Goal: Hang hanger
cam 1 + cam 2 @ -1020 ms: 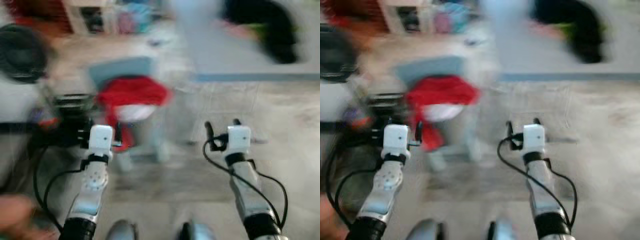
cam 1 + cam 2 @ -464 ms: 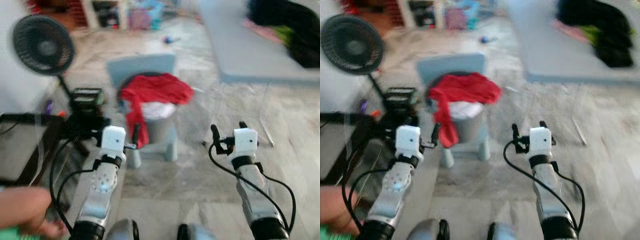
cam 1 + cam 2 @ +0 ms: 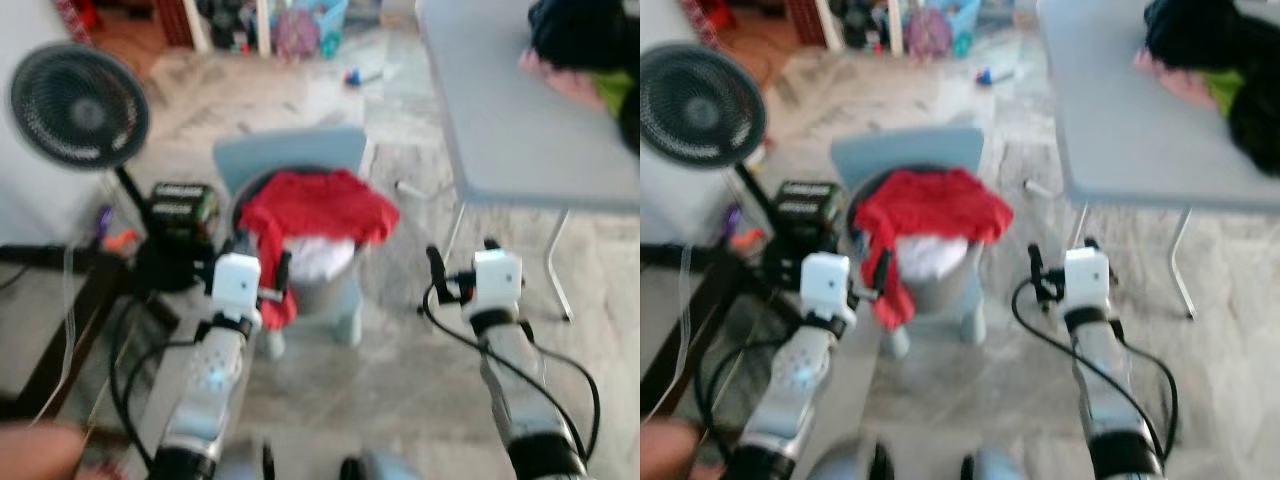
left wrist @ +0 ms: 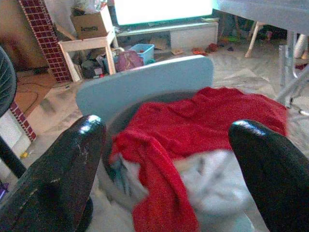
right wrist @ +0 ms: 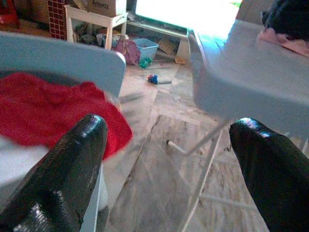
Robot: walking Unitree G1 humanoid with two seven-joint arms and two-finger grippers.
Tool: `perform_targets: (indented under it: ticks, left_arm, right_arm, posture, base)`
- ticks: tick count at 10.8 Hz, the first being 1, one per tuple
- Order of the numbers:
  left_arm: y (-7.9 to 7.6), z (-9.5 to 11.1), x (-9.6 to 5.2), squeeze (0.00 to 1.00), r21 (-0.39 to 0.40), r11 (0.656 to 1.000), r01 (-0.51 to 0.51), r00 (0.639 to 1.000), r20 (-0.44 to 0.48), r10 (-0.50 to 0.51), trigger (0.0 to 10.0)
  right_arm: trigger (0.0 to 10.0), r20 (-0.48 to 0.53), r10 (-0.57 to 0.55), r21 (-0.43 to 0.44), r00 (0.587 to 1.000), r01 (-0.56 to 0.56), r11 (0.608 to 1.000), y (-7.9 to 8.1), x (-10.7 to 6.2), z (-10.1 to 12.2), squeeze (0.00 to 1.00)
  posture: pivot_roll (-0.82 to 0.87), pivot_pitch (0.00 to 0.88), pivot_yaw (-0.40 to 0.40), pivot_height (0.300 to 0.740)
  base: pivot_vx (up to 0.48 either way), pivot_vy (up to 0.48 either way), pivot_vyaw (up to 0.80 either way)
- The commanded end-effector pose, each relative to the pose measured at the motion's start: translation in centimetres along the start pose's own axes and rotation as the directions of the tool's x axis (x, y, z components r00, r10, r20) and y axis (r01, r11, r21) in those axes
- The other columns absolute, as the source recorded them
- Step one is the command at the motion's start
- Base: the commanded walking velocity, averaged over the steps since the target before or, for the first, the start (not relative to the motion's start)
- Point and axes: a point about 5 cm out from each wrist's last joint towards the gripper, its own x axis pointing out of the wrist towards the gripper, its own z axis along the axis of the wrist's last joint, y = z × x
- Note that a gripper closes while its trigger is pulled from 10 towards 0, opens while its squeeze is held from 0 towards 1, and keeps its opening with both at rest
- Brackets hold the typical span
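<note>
Hanger: can't spot one anywhere yet, so this looks like the searching step. Both the left gripper (image 4: 164,159) and right gripper (image 5: 166,159) are spread, empty, near the red cloth (image 3: 315,205) in the basket (image 3: 320,290). Next: find it.

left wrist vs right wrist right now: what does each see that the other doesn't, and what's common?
Left wrist: part of the black fan. Right wrist: the grey table with dark clothes and a pink item on top, and its thin legs. Both: the red cloth with white laundry under it, a brick-patterned pillar, the pale blue chair back, a cardboard box on a small white table, and open black fingers.
</note>
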Motion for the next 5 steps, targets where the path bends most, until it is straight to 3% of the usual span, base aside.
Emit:
perform_targets:
  ticks: [1,2,5]
  left_arm:
    - [0.9,-0.37,-0.31,0.0,0.015,1.0,-0.022,1.0,-0.016,0.022,10.0]
    - [0.86,-0.32,-0.27,0.0,0.014,1.0,-0.022,1.0,-0.014,0.022,10.0]
    - [1.2,-0.61,-0.25,0.0,0.029,0.997,-0.066,0.997,-0.037,0.067,10.0]
  right_arm:
    - [10.0,0.003,0.025,0.011,1.0,-0.025,1.0,0.71,0.04,0.12,0.0]
    - [10.0,0.004,0.029,0.008,1.0,-0.029,1.0,0.77,0.04,0.15,0.0]
    - [10.0,0.003,0.034,0.001,0.999,-0.034,0.999,0.66,-0.16,0.08,0.0]
  posture:
    - [-0.01,0.153,-0.029,0.74]
    - [-0.01,0.154,-0.03,0.74]
    - [-0.01,0.157,-0.031,0.74]
  base:
    - [0.469,0.0,0.0]
    - [0.469,0.0,0.0]
    - [0.0,0.0,0.0]
